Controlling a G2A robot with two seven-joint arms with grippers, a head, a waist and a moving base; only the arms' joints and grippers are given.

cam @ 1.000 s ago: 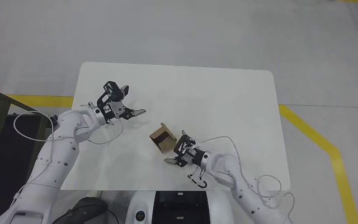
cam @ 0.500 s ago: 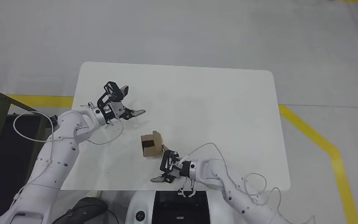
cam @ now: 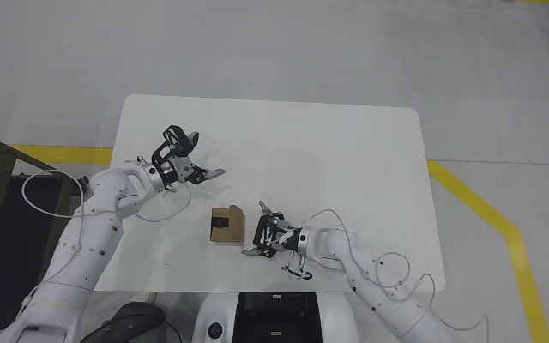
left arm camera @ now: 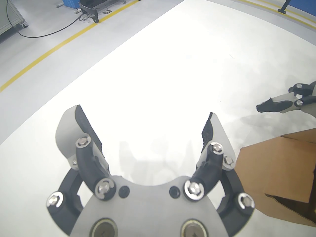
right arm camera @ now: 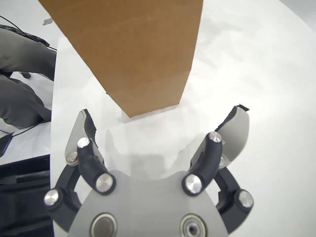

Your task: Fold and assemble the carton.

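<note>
A small brown carton [cam: 228,225] lies on the white table [cam: 343,154] near its front edge, with a dark opening facing left. My right gripper [cam: 255,229] stands open just to the carton's right, fingers apart and nothing between them; the carton's brown side [right arm camera: 133,38] rises close ahead of it. My left gripper [cam: 210,171] hovers open above the table, up and to the left of the carton, which appears as a brown corner [left arm camera: 279,171] beside the left gripper [left arm camera: 145,129]. The right gripper's fingertip [left arm camera: 276,104] lies beyond it.
The table's front edge [cam: 171,287] runs close below the carton. White cables [cam: 334,219] loop along both arms. Yellow floor lines [cam: 489,206] flank the table. Bare white tabletop stretches across the middle and far side.
The carton has slid left along the table and turned to lie squarer. My right gripper swung around its front and now sits on its right side. The left gripper barely moved.
</note>
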